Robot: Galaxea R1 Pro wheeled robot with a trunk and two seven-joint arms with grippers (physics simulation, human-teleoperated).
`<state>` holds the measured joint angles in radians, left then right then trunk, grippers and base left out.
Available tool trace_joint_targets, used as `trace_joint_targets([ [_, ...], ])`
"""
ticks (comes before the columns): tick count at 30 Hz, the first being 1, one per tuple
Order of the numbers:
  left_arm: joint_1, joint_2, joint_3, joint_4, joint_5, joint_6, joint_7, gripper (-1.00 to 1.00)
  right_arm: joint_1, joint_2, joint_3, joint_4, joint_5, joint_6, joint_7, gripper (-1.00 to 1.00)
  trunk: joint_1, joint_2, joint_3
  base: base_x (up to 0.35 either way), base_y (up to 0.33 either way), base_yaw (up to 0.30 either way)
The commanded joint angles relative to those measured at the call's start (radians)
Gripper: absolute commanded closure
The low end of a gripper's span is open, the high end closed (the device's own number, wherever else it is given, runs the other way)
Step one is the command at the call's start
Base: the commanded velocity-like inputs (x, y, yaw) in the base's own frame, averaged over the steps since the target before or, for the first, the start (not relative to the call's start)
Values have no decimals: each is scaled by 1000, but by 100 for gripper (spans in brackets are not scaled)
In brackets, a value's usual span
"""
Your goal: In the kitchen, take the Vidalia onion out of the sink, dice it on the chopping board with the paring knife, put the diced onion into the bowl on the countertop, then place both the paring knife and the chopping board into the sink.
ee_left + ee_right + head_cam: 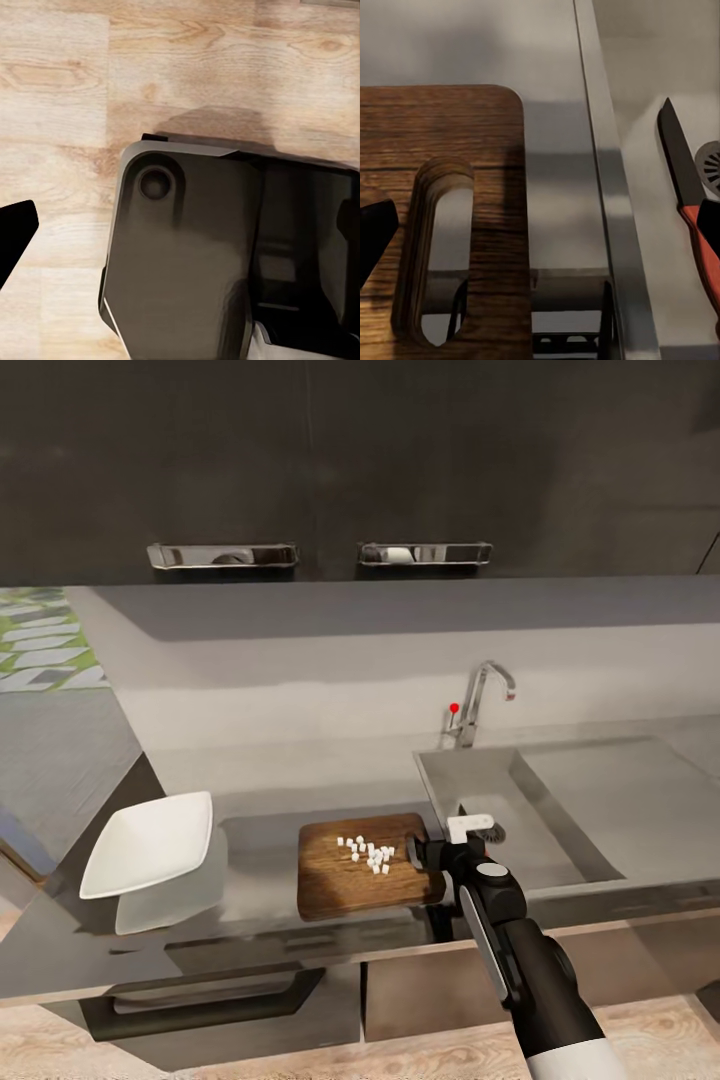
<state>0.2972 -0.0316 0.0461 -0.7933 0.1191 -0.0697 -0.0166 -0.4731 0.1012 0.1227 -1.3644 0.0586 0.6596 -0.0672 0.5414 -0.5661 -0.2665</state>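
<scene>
Grey countertop [260,830] runs across the middle of the head view, and low centre on it lies the chopping board [360,865] with the diced onion [368,852] still heaped on top, the white bowl [150,843] well apart at lower left. The paring knife [690,202] already lies in the sink [480,800]. The right gripper [440,850] hovers at the board's slotted end, and I cannot tell whether it is released or clenched; it should probably grip that end firmly and keep the board level, so no cubes spill on the way to the bowl.

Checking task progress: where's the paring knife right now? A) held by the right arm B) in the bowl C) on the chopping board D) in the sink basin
D: the right wrist view shows the paring knife lying flat on the sink floor beside the drain, apart from the chopping board.
</scene>
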Motion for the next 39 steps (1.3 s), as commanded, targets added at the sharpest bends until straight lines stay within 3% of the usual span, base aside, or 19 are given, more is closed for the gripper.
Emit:
trace_joint_targets([
  [1,0,-1,1,-1,10,-1,-2,-100,-1,0,2,-1,6,6,-2,-100,0,-1,-3,0,0,0],
  [39,0,-2,1,8,10,-1,-2,-100,-1,2,3,8,6,6,-2,-100,0,-1,-61,13,-3,0],
])
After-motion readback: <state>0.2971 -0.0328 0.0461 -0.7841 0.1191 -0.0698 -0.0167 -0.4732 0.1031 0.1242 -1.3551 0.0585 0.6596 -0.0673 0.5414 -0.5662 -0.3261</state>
